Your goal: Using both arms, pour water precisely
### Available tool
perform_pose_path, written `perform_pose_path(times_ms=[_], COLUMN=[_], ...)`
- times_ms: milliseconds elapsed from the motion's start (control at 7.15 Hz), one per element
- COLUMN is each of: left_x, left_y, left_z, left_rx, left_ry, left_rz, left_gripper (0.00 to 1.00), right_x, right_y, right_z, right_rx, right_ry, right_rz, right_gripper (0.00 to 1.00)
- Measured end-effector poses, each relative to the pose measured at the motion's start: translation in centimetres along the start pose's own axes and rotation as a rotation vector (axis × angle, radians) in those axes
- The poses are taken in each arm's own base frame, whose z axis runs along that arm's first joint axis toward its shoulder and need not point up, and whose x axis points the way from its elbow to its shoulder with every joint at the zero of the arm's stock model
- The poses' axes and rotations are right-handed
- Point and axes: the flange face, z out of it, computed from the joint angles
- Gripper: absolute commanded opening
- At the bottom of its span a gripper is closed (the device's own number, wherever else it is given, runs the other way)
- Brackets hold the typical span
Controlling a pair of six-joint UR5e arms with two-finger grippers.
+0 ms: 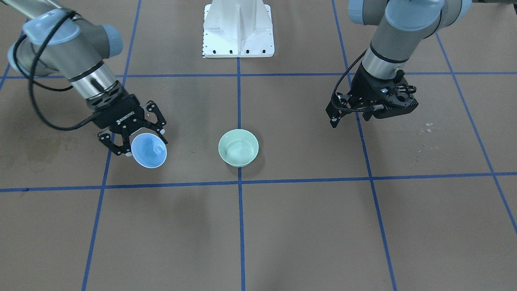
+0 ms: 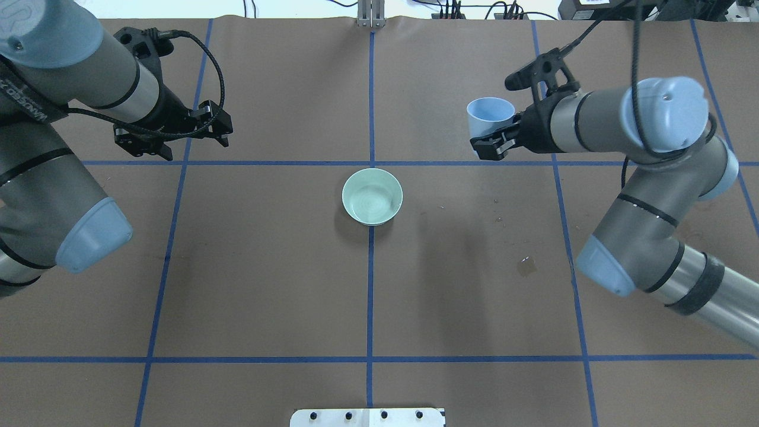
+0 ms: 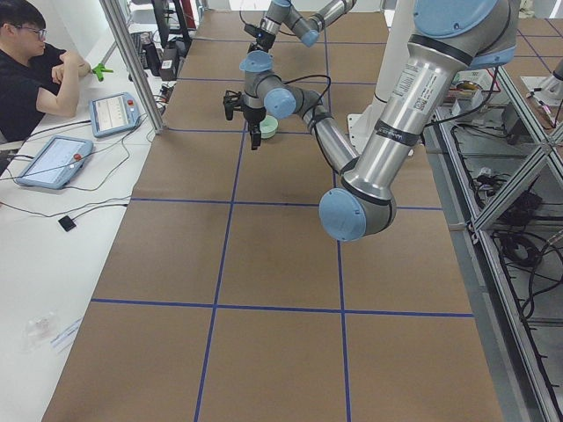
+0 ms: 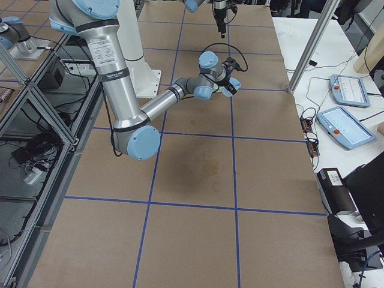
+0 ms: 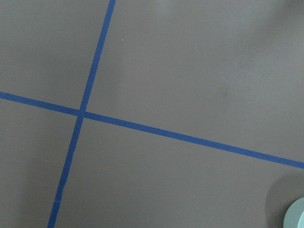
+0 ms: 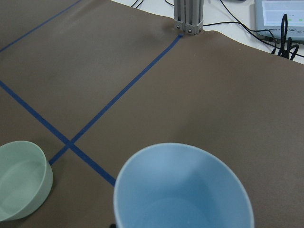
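Observation:
My right gripper (image 1: 141, 145) is shut on a light blue cup (image 1: 149, 150), held above the table off to the right arm's side (image 2: 490, 115). White glints inside the cup suggest the water (image 1: 155, 152). From the right wrist, the cup (image 6: 183, 190) fills the foreground. A pale green bowl (image 2: 372, 196) stands on the centre tape line, with a faint sheen inside (image 1: 238, 147). My left gripper (image 2: 172, 136) hovers over the far left of the table, open and empty (image 1: 369, 111). The left wrist view shows only the bowl's rim (image 5: 297, 216).
The white pedestal base (image 1: 238, 28) stands at the robot's edge. Damp stains mark the brown paper on the right arm's side (image 2: 525, 265). A metal post (image 6: 188, 16) rises at the far edge. A person (image 3: 35, 70) sits by touch pendants at the side table.

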Motion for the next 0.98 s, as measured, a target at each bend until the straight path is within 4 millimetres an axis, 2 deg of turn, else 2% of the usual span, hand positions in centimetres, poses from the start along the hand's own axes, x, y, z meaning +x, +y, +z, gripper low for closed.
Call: perform_pose_path(times_ms=[140,419,559,839,978], left_x=[-0.1,-0.2,-0.3,-0.6,-0.8], left_y=[-0.1,-0.3,-0.4,-1.0,-1.3], left_z=[0.3,0.5,0.6,1.2,1.6], left_rx=[0.001,0.004,0.005,0.004,0.004], left_ry=[-0.006,-0.013,-0.015,-0.027,-0.031], left_rz=[-0.002,-0.004,-0.006,-0.016,-0.019], left_gripper=[1.0,1.0,1.0,1.0,1.0], right_x=[-3.9,-9.3,-11.2,-13.0,-13.8], right_y=[-0.4,-1.3,-1.6,-1.6,-2.4], right_z=[0.3,1.1,1.3,1.7,2.0], right_rx=[-0.014,-0.062,-0.077,-0.15,-0.191], right_ry=[0.053,0.059,0.036,-0.02,-0.025], right_rz=[-0.056,-0.118,-0.158,-0.208,-0.216], right_gripper=[0.0,0.0,0.0,0.0,0.0])
